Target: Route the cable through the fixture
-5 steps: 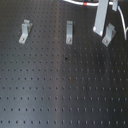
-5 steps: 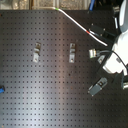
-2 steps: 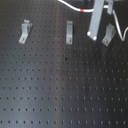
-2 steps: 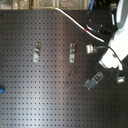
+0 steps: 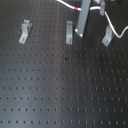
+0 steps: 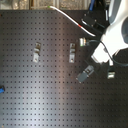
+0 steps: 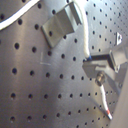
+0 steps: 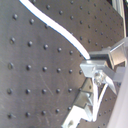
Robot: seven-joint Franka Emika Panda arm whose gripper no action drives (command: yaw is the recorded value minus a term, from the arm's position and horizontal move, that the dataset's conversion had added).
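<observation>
At upper right of the first exterior view we keep the gripper (image 5: 80,33) pinched on the cable (image 5: 116,30), held low between the middle bracket (image 5: 69,32) and right bracket (image 5: 107,36), likely to thread it through.

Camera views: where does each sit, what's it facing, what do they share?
First exterior view: low, oblique across the perforated board; three brackets, gripper.
Second exterior view: overhead, looking down; white arm.
First wrist view: on the gripper, close on a bracket and cable.
Second wrist view: same mount, board and cable.
Shared: all show cable and board.
</observation>
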